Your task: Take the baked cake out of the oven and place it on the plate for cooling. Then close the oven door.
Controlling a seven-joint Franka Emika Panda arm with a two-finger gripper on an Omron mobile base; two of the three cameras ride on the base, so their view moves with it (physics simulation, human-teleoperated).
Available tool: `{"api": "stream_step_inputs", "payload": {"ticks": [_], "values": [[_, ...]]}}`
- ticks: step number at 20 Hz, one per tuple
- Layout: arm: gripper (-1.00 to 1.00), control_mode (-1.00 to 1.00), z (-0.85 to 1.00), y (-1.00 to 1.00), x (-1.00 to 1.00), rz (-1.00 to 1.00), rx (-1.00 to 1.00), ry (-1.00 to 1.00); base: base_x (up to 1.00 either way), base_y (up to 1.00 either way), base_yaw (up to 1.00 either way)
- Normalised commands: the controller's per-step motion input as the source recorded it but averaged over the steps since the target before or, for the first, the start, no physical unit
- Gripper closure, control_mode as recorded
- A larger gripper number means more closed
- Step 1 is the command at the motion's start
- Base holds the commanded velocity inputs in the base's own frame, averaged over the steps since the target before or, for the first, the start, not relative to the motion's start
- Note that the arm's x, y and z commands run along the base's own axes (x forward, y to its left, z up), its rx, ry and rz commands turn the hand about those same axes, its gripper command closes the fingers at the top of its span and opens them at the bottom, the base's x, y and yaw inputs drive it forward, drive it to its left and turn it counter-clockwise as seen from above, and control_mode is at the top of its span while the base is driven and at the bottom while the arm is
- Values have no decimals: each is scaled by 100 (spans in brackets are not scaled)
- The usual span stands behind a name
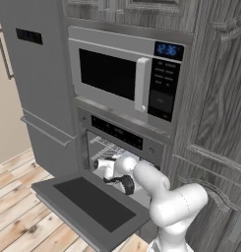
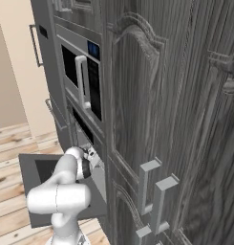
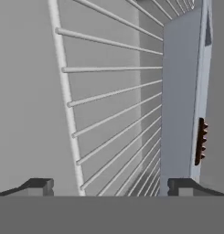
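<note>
My pincer (image 3: 109, 185): jaws spread wide, nothing between them; the two dark tips sit at the lower left and lower right of the hand view.
My arm: in the left base view it climbs from the lower right and bends toward the centre, the hand at the mouth of the oven (image 1: 123, 147).
Oven door (image 1: 90, 202): swung down flat, lower centre-left of the left base view, dark glass window facing up; my arm reaches over its inner edge.
Wire rack (image 3: 109, 114): pale bars fan across the middle of the hand view, a long side rail running down the left of centre.
Dark brown thing (image 3: 201, 141): a thin ridged sliver at the right edge of the hand view, behind a grey panel; I cannot tell what it is.
Control strip (image 1: 117, 132): black band just above the oven cavity.
Microwave (image 1: 126, 76): above the oven, upper centre, vertical handle and blue clock.
Tall cabinet (image 2: 171, 119): grey wood doors fill the right of the right base view, with the oven seen at a slant to their left.
Floor (image 1: 18, 216): light wood planks, lower left.
</note>
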Motion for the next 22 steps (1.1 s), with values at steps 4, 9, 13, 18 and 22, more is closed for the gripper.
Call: {"api": "stream_step_inputs", "payload": {"ticks": [4, 9, 13, 18, 22], "values": [[100, -100, -52, 9, 0, 1, 0, 17, 0, 0, 0], [100, -100, -60, 9, -6, 1, 1, 14, 0, 0, 0], [100, -100, -74, 30, -31, 3, 1, 13, 0, 0, 0], [100, -100, -77, 56, -51, 3, 0, 12, 0, 0, 0], [100, -100, -75, 60, -53, 3, 0, 14, 0, 0, 0]]}}
